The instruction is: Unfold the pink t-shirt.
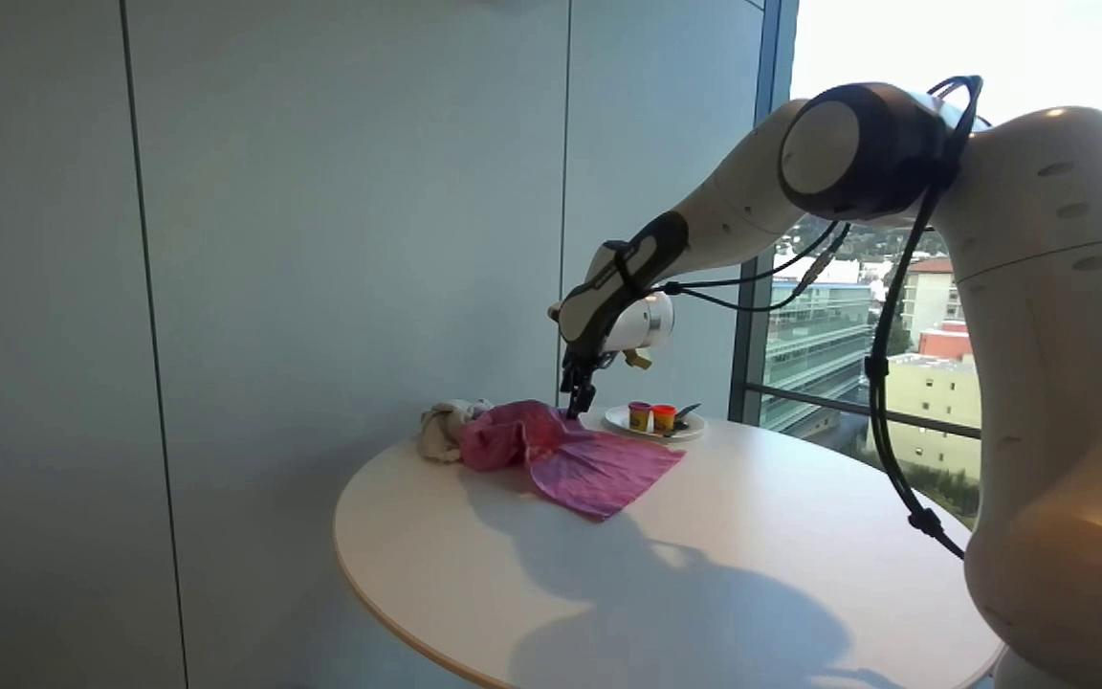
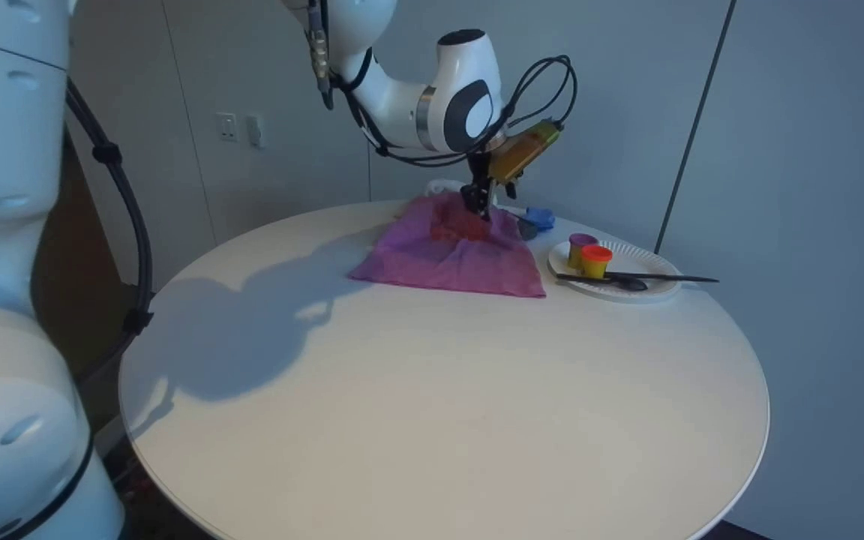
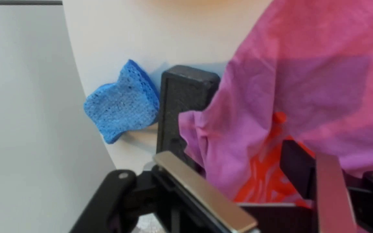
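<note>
The pink t-shirt lies wrinkled near the table's far edge and shows in both exterior views (image 1: 599,476) (image 2: 454,264). One part is spread flat towards the table's middle; the rest is bunched up. In the wrist view the t-shirt (image 3: 322,81) shows a red-orange print between the jaws and a small crumpled corner to the left. My gripper (image 3: 238,184) is open, its fingers apart over the printed part. In both exterior views the gripper (image 1: 577,388) (image 2: 481,202) points down at the bunched part. I cannot tell whether the fingertips touch the cloth.
A blue sponge (image 3: 125,105) and a black block (image 3: 183,97) lie beside the t-shirt, whose corner overlaps the block. A white plate (image 2: 627,298) holds two small tubs (image 2: 595,264) and dark utensils. A beige cloth (image 1: 442,433) lies against the bunched end. A wall stands behind the table (image 2: 477,420).
</note>
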